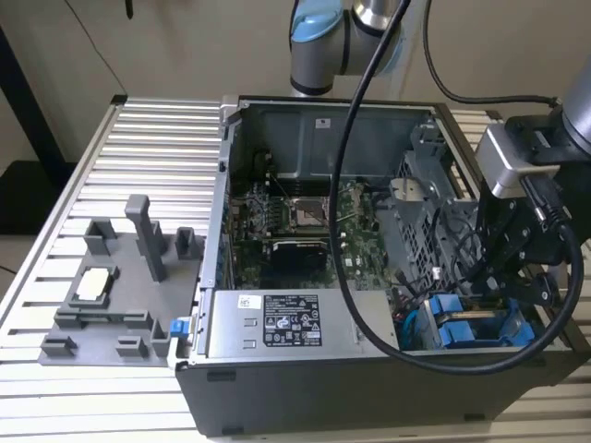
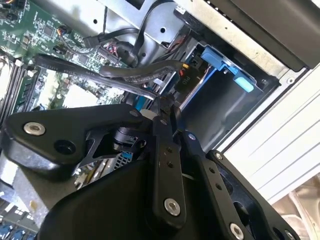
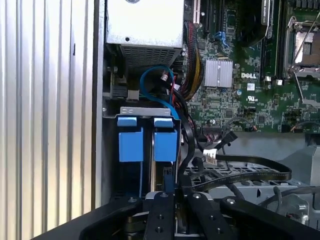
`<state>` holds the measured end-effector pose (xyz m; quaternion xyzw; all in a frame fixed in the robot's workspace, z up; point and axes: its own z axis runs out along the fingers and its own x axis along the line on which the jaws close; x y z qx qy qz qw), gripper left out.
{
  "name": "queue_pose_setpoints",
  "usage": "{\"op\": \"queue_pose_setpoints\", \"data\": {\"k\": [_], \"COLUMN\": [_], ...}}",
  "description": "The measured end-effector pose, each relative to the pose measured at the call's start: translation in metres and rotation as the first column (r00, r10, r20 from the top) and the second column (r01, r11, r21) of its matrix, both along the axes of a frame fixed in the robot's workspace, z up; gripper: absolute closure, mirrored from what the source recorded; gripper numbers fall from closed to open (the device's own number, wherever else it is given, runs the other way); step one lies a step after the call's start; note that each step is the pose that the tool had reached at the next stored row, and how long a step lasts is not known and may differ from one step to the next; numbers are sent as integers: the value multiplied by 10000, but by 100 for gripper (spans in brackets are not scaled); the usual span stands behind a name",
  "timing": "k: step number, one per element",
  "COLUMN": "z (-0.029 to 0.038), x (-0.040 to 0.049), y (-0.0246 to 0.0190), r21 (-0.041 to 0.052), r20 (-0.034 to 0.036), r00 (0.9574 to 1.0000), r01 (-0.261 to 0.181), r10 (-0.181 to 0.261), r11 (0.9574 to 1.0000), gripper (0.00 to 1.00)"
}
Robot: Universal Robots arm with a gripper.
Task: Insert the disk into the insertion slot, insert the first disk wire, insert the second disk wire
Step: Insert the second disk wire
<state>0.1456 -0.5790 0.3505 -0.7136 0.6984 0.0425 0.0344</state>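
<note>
The disk (image 3: 165, 145) sits in the insertion slot (image 3: 145, 111), with its blue carrier tab facing out beside a second blue carrier (image 3: 130, 144). In the exterior view the blue carriers (image 1: 466, 328) lie at the case's front corner on the exterior view's right, directly under my gripper (image 1: 496, 284). My gripper (image 2: 162, 106) is almost shut, its fingertips closed on something thin near a black connector (image 2: 187, 76) at the bay's mouth. A thin blue strip stands between the fingers (image 3: 160, 210), in line with the looped blue wire (image 3: 152, 82).
The silver power-supply box (image 1: 295, 323) lies along the case front next to the bay. The green motherboard (image 1: 295, 217) fills the case floor. Black flat cables (image 3: 240, 172) cross close to my fingers. A grey fixture (image 1: 111, 295) stands on the slatted table at the exterior view's left.
</note>
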Motion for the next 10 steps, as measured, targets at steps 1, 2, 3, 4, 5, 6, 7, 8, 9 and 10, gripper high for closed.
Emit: {"op": "queue_pose_setpoints", "data": {"k": [1,2,3,4,5,6,7,8,9,10], "z": [-3,-4,-7,-9,-11,-16,-20,-25,-32,-41], "x": [5,11,14,14,15,15,15,15,15,15], "y": [-1,-2,-5,-8,-12,-14,-17,-18,-18,-18], "r21": [1,-1,-1,-2,-2,-1,-3,-10,-16,-17], "r20": [0,0,0,0,0,0,0,0,0,0], "r00": [10000,10000,9999,9999,9998,9997,9995,9994,9992,9992], "r01": [44,78,119,160,207,255,305,352,389,408], "r10": [-44,-78,-119,-160,-207,-255,-305,-352,-389,-408], "r11": [10000,10000,9999,9999,9998,9997,9995,9994,9992,9992], "gripper": [84,84,84,84,84,84,84,84,84,84]}}
